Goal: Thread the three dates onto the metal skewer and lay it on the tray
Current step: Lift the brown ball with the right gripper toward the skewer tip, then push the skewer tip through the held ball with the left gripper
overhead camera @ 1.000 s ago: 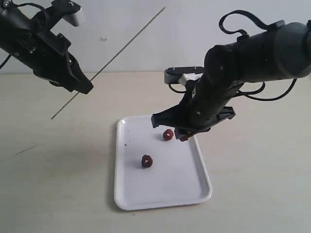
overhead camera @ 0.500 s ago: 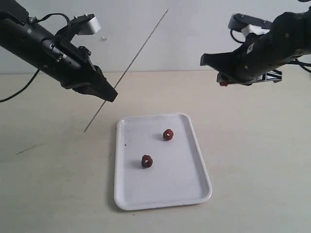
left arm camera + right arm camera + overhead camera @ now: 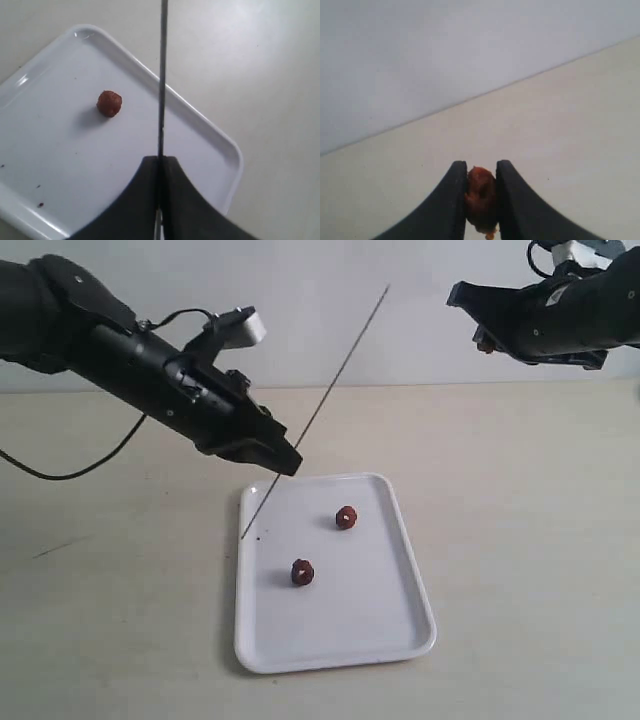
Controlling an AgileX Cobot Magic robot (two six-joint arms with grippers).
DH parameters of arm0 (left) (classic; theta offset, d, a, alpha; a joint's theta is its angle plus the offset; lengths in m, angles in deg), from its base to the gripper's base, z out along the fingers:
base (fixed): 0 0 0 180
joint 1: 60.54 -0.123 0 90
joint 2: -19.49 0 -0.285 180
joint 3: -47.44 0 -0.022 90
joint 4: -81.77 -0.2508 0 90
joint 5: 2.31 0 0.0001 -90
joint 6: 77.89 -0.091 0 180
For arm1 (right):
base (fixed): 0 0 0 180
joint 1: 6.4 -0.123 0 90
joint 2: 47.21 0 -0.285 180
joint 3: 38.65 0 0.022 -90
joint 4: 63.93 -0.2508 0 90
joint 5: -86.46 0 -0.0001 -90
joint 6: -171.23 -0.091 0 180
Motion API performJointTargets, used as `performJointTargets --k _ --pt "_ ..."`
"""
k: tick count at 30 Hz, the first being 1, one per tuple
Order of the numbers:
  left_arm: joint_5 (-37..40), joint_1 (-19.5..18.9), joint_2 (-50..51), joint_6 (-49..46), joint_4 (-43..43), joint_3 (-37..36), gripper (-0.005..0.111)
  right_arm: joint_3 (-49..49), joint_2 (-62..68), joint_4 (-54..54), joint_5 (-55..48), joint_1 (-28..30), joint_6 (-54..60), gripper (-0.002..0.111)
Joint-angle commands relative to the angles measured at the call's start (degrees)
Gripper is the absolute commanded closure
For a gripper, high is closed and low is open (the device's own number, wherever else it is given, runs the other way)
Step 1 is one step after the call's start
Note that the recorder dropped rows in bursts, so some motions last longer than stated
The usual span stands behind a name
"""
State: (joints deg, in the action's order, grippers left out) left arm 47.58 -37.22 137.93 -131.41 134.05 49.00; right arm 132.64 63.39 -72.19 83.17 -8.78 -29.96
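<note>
Right wrist view, and there's the prize: one date [image 3: 480,197] wedged between the jaws of my right tool [image 3: 481,169], which is drawn narrow and clamped on its flanks, high above the surface [image 3: 520,540] and well off to the right of the tray [image 3: 375,620]. It looks soft and sticky, with a ragged crumb hanging off one end. I reckon a light pinch is plenty, and any harder would mash it. Which way its hole faces I can't tell from here, and that matters, because the hold has to leave the hole clear for the point.

A second date [image 3: 346,517] and a third date [image 3: 302,572] lie apart on the tray, both light little lumps that I'd take by the sides.

Over to the metal skewer [image 3: 330,386]. My left tool [image 3: 285,462] is closed tight on it, low on the rod. The long free end slants up toward my right tool, and the short lower end hangs by the tray's left rim. It's stiff, thin and slick. My worry is that it swivels in the jaws once a date pushes against the tip, so a firm hold near the working end would serve better.
</note>
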Motion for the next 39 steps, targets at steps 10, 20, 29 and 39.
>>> performJointTargets --k 10,20,29,39 --pt "-5.4 6.0 6.0 -0.6 0.8 2.7 0.107 5.1 -1.6 -1.2 -3.6 0.3 0.2 0.088" --pt "-9.1 10.5 6.0 -3.1 1.9 2.7 0.107 5.1 -1.6 -2.3 -5.6 0.3 0.2 0.088" --pt "-9.4 10.5 6.0 -3.1 2.0 2.7 0.107 5.1 -1.6 -6.8 -5.9 0.3 0.5 0.088" --pt "-9.7 10.5 6.0 -3.1 2.4 2.7 0.107 5.1 -1.6 -9.8 -5.9 0.3 0.5 0.089"
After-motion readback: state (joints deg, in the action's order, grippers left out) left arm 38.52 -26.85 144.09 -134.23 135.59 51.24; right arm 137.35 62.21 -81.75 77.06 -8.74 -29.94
